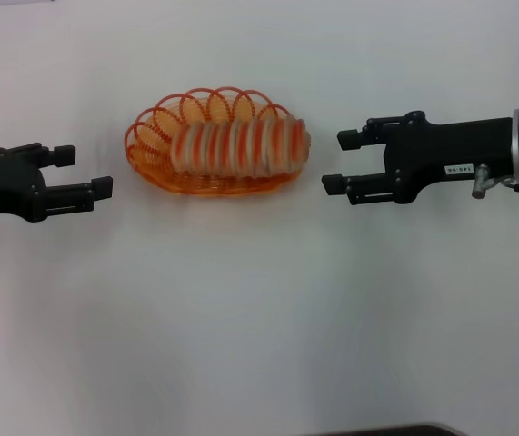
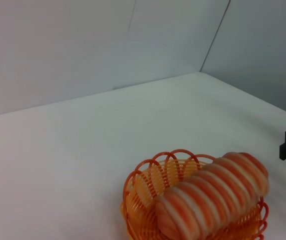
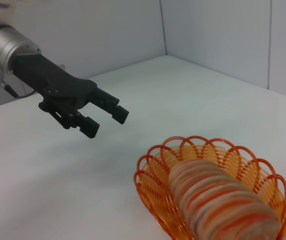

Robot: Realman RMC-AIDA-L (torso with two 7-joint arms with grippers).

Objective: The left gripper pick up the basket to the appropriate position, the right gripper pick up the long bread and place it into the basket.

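The oval orange wire basket [image 1: 150, 136] stands on the white table at the middle. The long bread [image 1: 241, 145], tan-cream with orange stripes, lies inside it, one end over the rim on the right. My left gripper [image 1: 84, 173] is open and empty just left of the basket. My right gripper [image 1: 341, 162], with a white label, is open and empty just right of the bread's end. The basket [image 2: 148, 187] and bread [image 2: 213, 197] show in the left wrist view. The right wrist view shows the basket [image 3: 155, 165], the bread [image 3: 223, 200] and the left gripper [image 3: 106, 116] beyond.
The white table [image 1: 259, 318] stretches toward me in front of the basket. Grey walls meet at a corner [image 2: 215, 35] behind the table. A dark edge [image 1: 377, 431] shows at the bottom of the head view.
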